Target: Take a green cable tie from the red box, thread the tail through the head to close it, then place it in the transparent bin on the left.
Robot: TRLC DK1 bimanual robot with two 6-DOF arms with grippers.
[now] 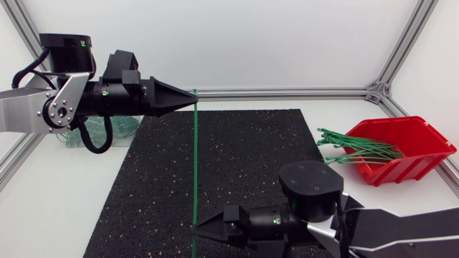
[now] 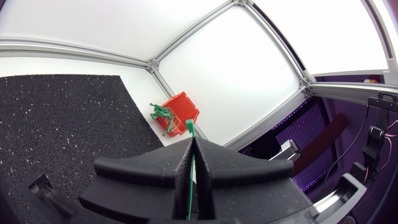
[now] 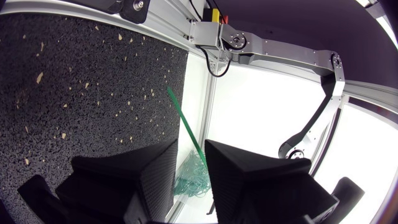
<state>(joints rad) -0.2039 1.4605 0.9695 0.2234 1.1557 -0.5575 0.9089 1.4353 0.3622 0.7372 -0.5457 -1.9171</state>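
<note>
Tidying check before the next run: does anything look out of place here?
Yes: a bundle of green cable ties sticks out over the red box's rim toward the mat instead of lying inside. One tie runs straight from the left gripper to the right gripper's tip, not yet looped. Nothing looks damaged.

A green cable tie (image 1: 195, 158) runs straight across the black mat (image 1: 251, 172), from the mat's far edge, where the left gripper (image 1: 193, 97) pinches its end, to the near edge, past the tip of the right gripper (image 1: 196, 231). It bars any sideways sweep over the mat along that line. Right of the tie the mat lies bare; the right arm (image 1: 315, 197) overhangs its near right corner, and off its right edge stands the red box (image 1: 423, 154), open from above. Off the mat's far left corner, the left arm (image 1: 107, 97) covers part of the transparent bin (image 1: 72, 141).
</note>
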